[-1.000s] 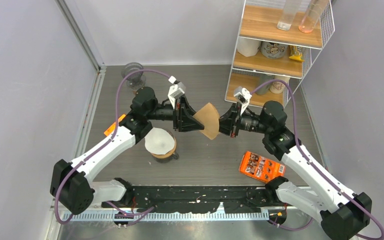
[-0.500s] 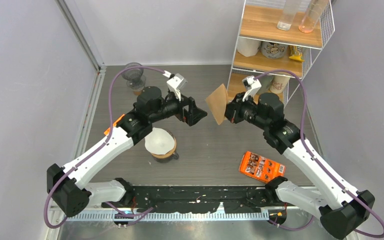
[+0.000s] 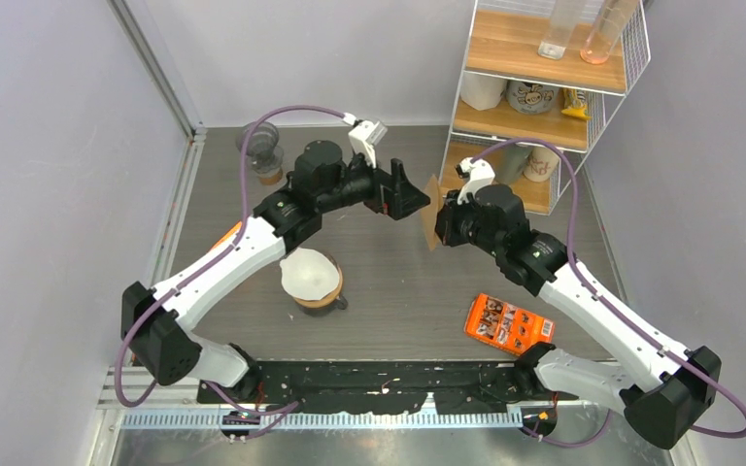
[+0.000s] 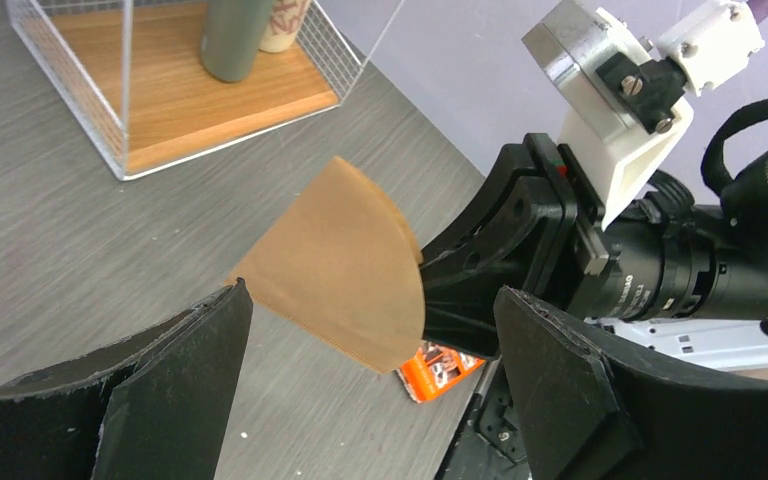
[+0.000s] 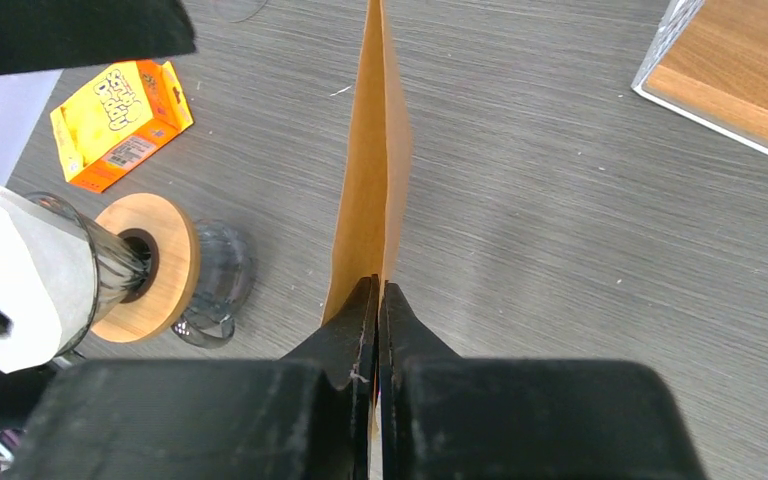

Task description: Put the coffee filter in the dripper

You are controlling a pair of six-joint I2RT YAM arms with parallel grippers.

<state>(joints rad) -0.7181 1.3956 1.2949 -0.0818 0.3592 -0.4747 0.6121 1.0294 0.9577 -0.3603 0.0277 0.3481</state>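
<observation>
Right wrist | right jaws pinch brown filter (image 5: 372, 170) | left jaws wide, empty | dripper (image 5: 170, 255): white filter (image 5: 20, 270)

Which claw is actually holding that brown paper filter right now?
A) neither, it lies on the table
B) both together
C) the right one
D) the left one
C: the right claw is pinched shut on the edge of the brown paper filter and holds it up off the table, while the left claw stands wide open, gripping nothing.
</observation>
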